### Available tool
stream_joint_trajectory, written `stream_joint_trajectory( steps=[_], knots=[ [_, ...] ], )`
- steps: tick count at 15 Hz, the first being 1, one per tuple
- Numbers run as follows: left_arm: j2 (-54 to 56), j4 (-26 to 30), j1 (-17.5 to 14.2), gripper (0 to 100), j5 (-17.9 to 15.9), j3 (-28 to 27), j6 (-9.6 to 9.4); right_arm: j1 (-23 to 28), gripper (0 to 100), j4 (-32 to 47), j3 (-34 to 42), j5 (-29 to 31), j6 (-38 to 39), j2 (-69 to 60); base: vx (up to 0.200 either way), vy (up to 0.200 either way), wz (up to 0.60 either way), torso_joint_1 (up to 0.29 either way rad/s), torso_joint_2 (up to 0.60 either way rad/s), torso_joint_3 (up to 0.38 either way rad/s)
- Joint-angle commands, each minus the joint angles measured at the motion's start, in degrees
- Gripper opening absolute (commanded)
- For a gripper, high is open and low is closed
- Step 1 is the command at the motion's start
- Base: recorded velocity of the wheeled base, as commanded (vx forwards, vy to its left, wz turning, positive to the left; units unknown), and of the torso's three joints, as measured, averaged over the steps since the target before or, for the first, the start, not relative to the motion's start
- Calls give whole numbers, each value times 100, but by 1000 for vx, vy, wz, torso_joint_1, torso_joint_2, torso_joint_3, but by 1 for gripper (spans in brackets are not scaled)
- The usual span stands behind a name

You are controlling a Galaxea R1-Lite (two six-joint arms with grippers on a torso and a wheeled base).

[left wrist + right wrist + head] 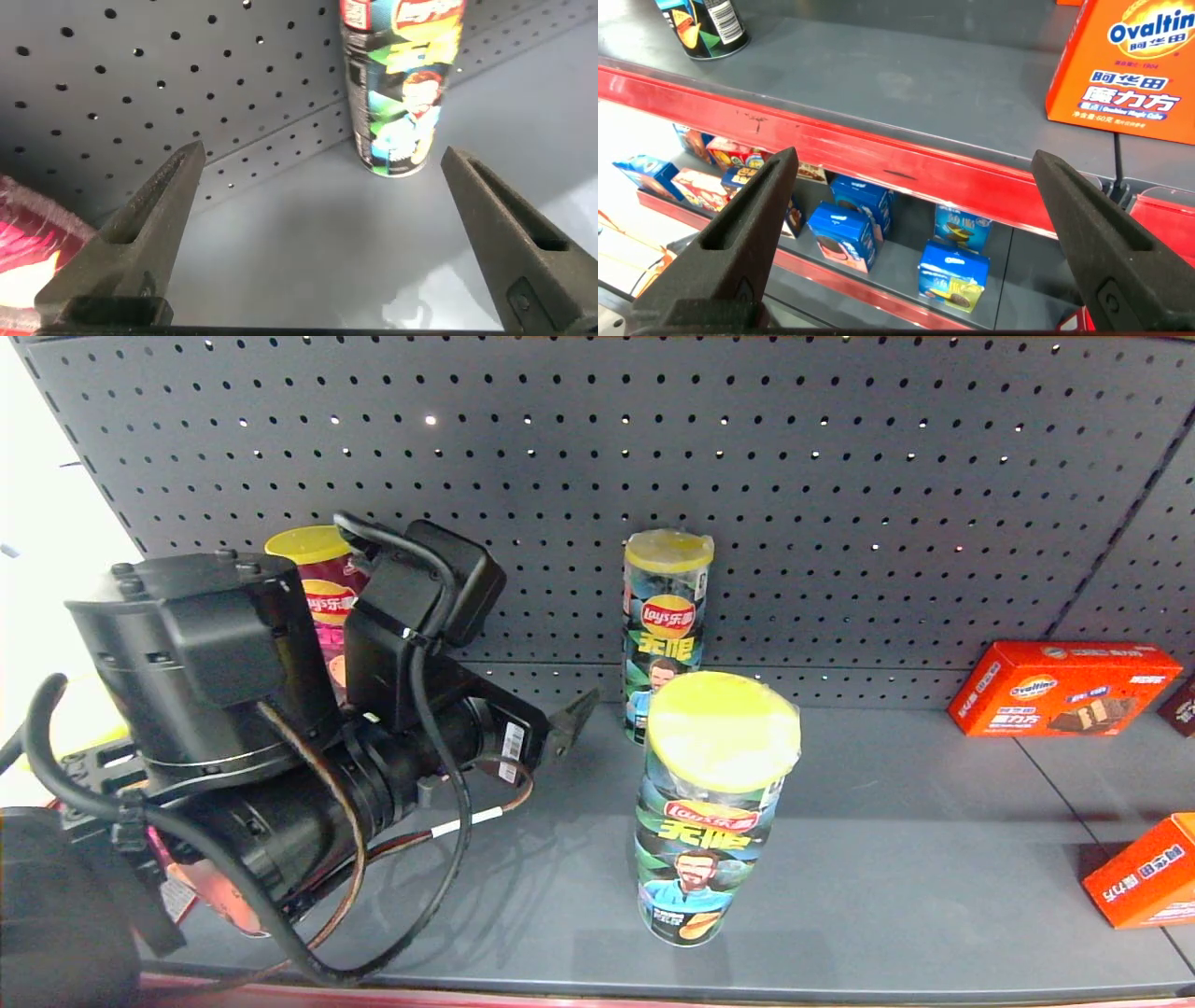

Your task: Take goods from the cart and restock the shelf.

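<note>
In the head view, the left gripper lay low over the shelf. The rear chip can stood upright just past its tip, and the front chip can stood to its right, probably filed so the labels faced out.

In the left wrist view, the left gripper was spread wide and empty, with a can ahead of its fingertips.

In the right wrist view, the right gripper was also open and empty. It hung outside the shelf's red edge, with an orange box beyond.
</note>
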State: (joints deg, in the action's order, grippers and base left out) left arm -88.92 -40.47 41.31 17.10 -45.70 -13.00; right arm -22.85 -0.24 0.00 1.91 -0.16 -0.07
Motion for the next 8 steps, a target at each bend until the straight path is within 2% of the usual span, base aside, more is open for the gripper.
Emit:
stream_joint_trajectory(
  steps=[1, 3, 6, 8],
  knots=[
    [235, 4, 246, 100, 162, 53, -1, -1, 100, -2, 0, 2, -2, 7, 0, 0, 0, 0, 0, 0],
    [437, 4, 553, 100, 294, 132, -1, -1, 100, -2, 0, 2, -2, 7, 0, 0, 0, 0, 0, 0],
    [771, 13, 685, 100, 311, 501, -1, -1, 100, -2, 0, 2, -2, 7, 0, 0, 0, 0, 0, 0],
    [1307, 13, 703, 100, 311, 1178, -1, -1, 100, -2, 0, 2, -2, 7, 0, 0, 0, 0, 0, 0]
  ],
)
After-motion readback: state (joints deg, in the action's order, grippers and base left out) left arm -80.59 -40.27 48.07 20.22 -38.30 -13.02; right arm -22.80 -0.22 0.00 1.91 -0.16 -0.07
